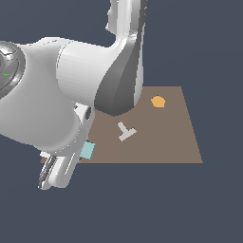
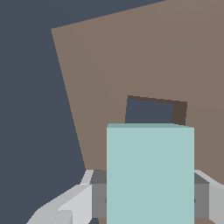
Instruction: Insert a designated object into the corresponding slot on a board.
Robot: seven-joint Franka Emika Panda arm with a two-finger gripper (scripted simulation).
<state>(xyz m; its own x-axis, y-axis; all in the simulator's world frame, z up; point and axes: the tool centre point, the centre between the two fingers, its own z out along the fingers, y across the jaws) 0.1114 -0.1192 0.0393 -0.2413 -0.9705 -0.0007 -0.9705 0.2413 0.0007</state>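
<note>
The designated object, a light teal rectangular block, sits between my gripper fingers, which are shut on its two sides. In the wrist view the slot, a dark navy rectangular cut-out, lies just beyond the block's far edge in the brown board. In the exterior view the block hangs over the board's near corner on the exterior view's left. The arm hides most of my gripper and the slot there.
A grey T-shaped piece lies near the middle of the board. An orange pentagon rests toward its far side. The arm's bulky white links cover the exterior view's left.
</note>
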